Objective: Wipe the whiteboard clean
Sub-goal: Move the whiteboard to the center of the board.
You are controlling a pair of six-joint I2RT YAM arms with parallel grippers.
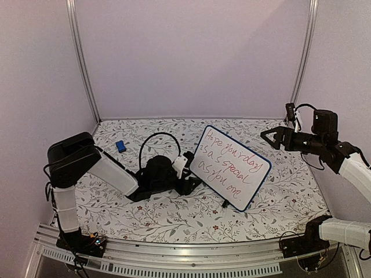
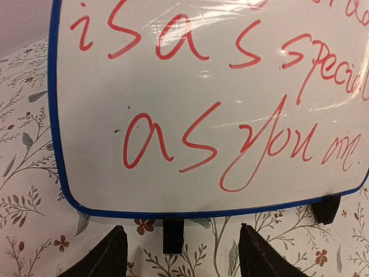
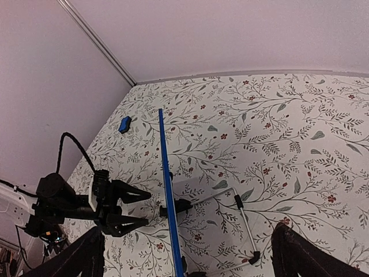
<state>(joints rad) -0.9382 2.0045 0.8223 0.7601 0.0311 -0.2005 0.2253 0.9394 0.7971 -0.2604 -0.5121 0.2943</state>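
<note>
Left fingers (image 2: 109, 257): I am holding them apart, low over the table (image 1: 174, 217), gripping nothing; one black foot (image 2: 173, 235) of the whiteboard (image 2: 202, 115) is showing between their tips, untouched.
Whiteboard: it is standing upright on its feet mid-table, just in front of my left gripper (image 1: 188, 174), its red handwriting facing me.
Right gripper (image 1: 273, 137): I am hovering it in the air to the board's right, fingers spread wide, empty.
Eraser (image 1: 120, 146): it is lying far left, well apart from the board.
</note>
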